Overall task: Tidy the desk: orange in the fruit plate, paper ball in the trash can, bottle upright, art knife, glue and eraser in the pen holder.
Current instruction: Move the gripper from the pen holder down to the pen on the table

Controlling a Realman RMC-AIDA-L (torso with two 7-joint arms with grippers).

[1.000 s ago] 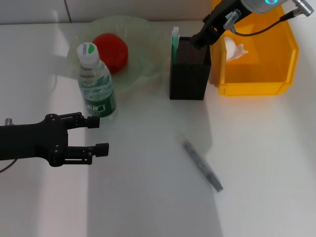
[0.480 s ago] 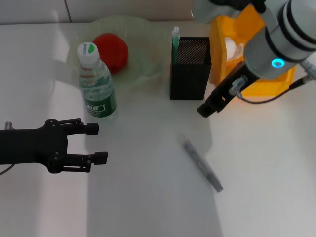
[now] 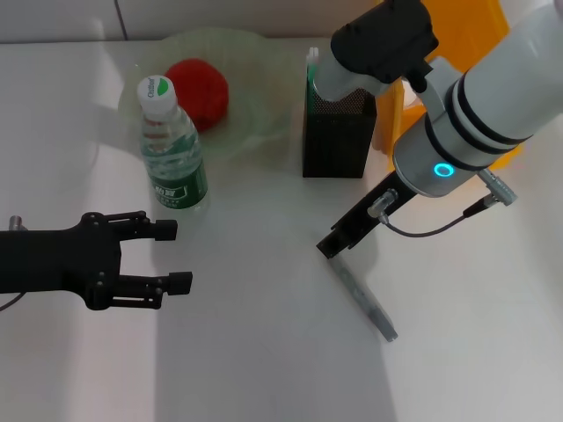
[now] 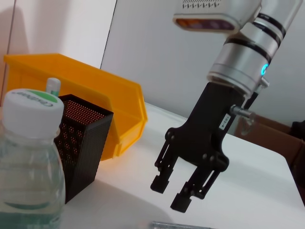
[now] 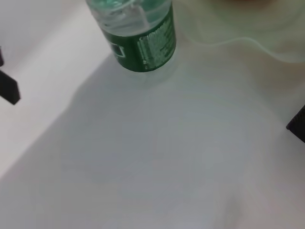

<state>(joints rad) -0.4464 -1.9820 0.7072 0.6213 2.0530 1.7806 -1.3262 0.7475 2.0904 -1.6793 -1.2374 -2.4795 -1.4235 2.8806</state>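
While my right gripper [image 3: 334, 246] hangs low over the desk [image 3: 264, 352], its fingers parted and holding nothing, the art knife [image 3: 362, 297] lies flat on the white surface just under and beyond the fingertips, slanting away from them. The left wrist view shows the same gripper [image 4: 177, 194] from the side: both fingers point down, with a clear gap between them, and the near end of the knife shows at the edge of that view.

To do this step well, I judge that I should turn the wrist so the fingers straddle the knife across its narrow width, not along its length, and come down near its middle so it lifts level. The body is thin and sits flush on the desk; closing too high would likely miss it or flick it aside.

The pen holder [image 3: 339, 132] stands upright behind, with a green-tipped item, probably the glue, already poking out of one corner. The orange [image 3: 198, 92] rests in the fruit plate [image 3: 255, 61]; the bottle [image 3: 171, 149] stands upright beside it. My left gripper [image 3: 145, 255] idles, spread wide, near the bottle.
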